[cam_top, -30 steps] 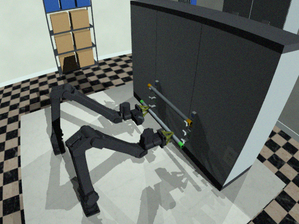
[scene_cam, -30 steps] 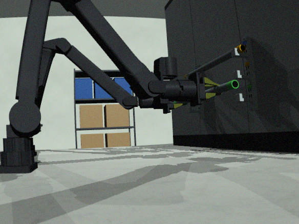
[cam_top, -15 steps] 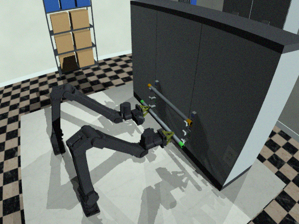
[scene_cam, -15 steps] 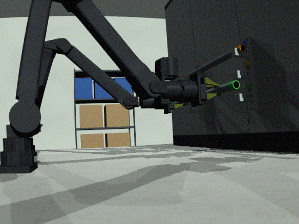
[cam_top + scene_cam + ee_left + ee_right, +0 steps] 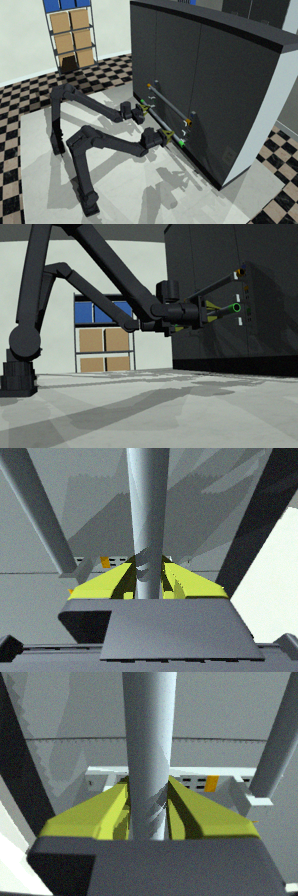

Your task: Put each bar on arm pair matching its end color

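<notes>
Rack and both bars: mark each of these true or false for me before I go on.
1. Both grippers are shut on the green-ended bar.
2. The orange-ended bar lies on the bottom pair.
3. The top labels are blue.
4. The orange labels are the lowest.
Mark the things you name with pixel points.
1. Both grippers are shut on the green-ended bar. True: left gripper [image 5: 148,109] [image 5: 182,328] [image 5: 149,562] and right gripper [image 5: 171,137] [image 5: 215,312] [image 5: 148,783] grip the green-ended bar [image 5: 163,123] [image 5: 224,311] [image 5: 148,498] [image 5: 150,722].
2. The orange-ended bar [image 5: 169,103] [image 5: 217,285] [image 5: 37,513] [image 5: 280,752] lies on the bottom pair. False: top pair.
3. The top labels are blue. True.
4. The orange labels are the lowest. False: green is lowest; orange is in the middle.
</notes>
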Tool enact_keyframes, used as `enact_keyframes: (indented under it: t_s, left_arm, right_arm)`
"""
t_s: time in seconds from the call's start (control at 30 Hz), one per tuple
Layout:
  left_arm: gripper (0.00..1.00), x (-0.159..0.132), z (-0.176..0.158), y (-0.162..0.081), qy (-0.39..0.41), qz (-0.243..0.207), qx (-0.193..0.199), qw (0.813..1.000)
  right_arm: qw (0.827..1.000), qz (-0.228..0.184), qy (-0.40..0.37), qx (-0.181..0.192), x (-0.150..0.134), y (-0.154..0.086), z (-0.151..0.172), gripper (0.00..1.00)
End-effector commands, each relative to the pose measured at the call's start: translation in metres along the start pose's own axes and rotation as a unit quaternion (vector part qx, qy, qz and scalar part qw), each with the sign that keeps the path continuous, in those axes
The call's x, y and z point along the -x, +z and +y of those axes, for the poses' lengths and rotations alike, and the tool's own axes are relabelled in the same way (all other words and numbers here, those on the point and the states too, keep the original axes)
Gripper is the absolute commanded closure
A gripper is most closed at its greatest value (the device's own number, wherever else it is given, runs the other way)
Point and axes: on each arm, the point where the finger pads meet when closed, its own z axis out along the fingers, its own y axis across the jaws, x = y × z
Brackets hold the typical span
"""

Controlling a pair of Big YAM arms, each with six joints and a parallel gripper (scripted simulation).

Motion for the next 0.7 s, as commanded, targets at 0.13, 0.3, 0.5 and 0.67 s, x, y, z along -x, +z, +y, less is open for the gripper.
enact_keyframes:
  t_s: [0.13, 0.3, 0.5, 0.67]
  left_arm:
    - [1.00, -0.0061, 0.0277, 0.0223, -0.011, 0.006, 0.023, 1.000]
    - [1.00, -0.0060, 0.0275, 0.0232, -0.011, 0.006, 0.023, 1.000]
    - [1.00, -0.0060, 0.0272, 0.0246, -0.011, 0.006, 0.023, 1.000]
    - [1.00, -0.0059, 0.0268, 0.0258, -0.011, 0.006, 0.023, 1.000]
  right_arm:
    - [0.999, 0.002, 0.012, -0.031, -0.0012, 0.0225, -0.0335, 1.00]
    - [0.999, 0.002, 0.012, -0.031, -0.0013, 0.0236, -0.0333, 1.00]
    - [0.999, 0.002, 0.012, -0.031, -0.0013, 0.0253, -0.0329, 1.00]
    - [0.999, 0.002, 0.012, -0.031, -0.0014, 0.0267, -0.0326, 1.00]
